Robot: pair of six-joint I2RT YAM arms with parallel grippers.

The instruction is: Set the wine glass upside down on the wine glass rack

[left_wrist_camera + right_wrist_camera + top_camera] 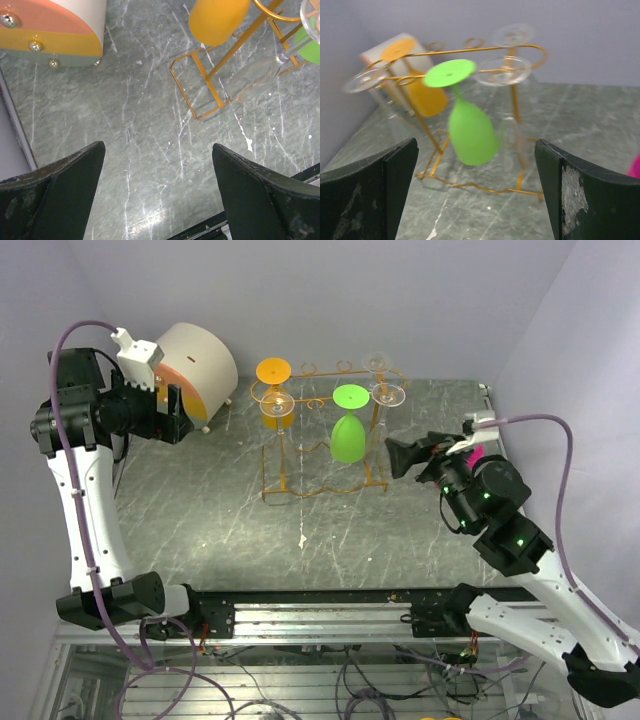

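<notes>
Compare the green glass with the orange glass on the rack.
Colour: the green glass is lime, the orange glass amber. Place: the green glass hangs mid-rack, the orange glass at the top view's left end. Both are opaque and hang foot-up on the rack.

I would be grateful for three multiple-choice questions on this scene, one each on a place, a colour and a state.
1. Where is the green wine glass?
A. Lying on the table
B. Hanging upside down on the wine glass rack
C. Between the right gripper's fingers

2. What colour is the other opaque glass on the rack?
A. Blue
B. Red
C. Orange

3. How does the right gripper stand?
A. Open and empty
B. Shut on the green glass
C. Shut on the rack

Answers: 1 B, the green wine glass hangs bowl-down on the wine glass rack. 2 C, the orange glass hangs near the rack's left end. 3 A, the right gripper has its jaws wide apart, with nothing between them.
</notes>
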